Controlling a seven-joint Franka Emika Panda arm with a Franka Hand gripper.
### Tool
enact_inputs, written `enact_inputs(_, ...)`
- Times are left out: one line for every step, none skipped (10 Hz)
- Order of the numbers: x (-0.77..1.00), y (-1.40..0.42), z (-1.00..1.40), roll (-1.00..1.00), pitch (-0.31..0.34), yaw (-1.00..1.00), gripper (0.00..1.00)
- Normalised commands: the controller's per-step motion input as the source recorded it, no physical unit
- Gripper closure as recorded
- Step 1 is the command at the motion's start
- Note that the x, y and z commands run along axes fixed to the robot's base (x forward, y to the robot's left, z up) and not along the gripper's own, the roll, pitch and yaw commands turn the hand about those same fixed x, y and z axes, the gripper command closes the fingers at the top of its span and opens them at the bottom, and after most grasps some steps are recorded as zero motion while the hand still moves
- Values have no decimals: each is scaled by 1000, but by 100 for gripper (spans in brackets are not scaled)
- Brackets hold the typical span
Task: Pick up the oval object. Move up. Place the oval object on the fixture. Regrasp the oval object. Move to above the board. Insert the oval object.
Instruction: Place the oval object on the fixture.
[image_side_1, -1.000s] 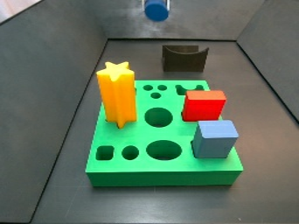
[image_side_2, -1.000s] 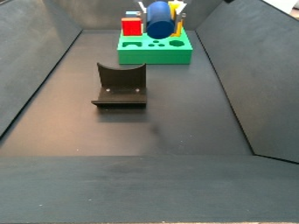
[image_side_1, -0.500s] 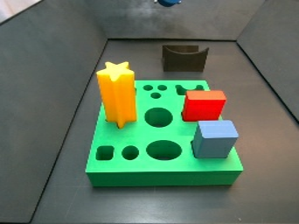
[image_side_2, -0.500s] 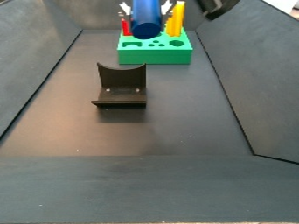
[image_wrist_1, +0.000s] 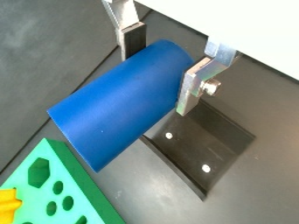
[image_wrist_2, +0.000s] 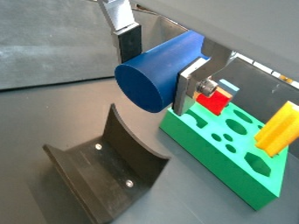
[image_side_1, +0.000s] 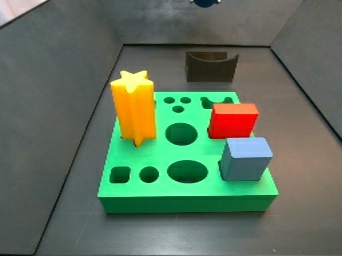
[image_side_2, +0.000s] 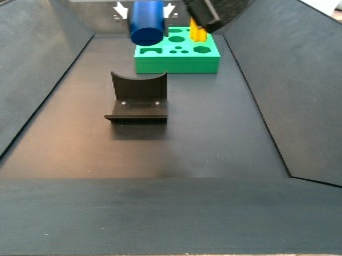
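Observation:
The oval object (image_wrist_1: 117, 114), a deep blue smooth peg, lies sideways between my gripper's (image_wrist_1: 163, 66) silver fingers, which are shut on it. In both wrist views the dark fixture (image_wrist_2: 105, 171) with its curved notch sits on the floor below the held oval object (image_wrist_2: 158, 74). In a side view the oval object (image_side_2: 146, 24) hangs in the gripper (image_side_2: 146, 10) high above the floor, between the fixture (image_side_2: 135, 97) and the green board (image_side_2: 178, 63). Only its lower tip (image_side_1: 205, 3) shows in a side view, above the fixture (image_side_1: 211, 66).
On the board (image_side_1: 187, 192) stand a yellow star column (image_side_1: 132, 105), a red block (image_side_1: 233, 120) and a grey-blue cube (image_side_1: 246, 158), with round and square holes between them. Dark sloping walls enclose the floor.
The gripper, still holding the oval object, has risen almost out of one side view and shifted leftward in the other, away from the board toward the fixture.

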Motion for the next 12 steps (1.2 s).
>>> enact_inputs(340,27,-1,-133,72,-50,100)
enact_inputs(233,22,-2,-129,83,-38,100)
enact_inputs(131,58,-1000,-1000,56,-119,100)
enact_inputs(113,62,-1000,-1000,56,-121,100)
enact_inputs(116,72,-1000,-1000,57,-135,100)
enact_inputs(131,74,-1000,-1000,77,-143,100)
enact_inputs(141,82,-1000,-1000,84,-152,100)
enact_inputs(150,89,-1000,-953,81,-167,100)
enact_inputs(155,93,-1000,-839,69,-162,100)
enact_inputs(164,100,-1000,-613,46,-148,100)
enact_inputs(174,107,-1000,-443,31,-141,100)
enact_inputs(183,106,-1000,-252,22,-123,100)
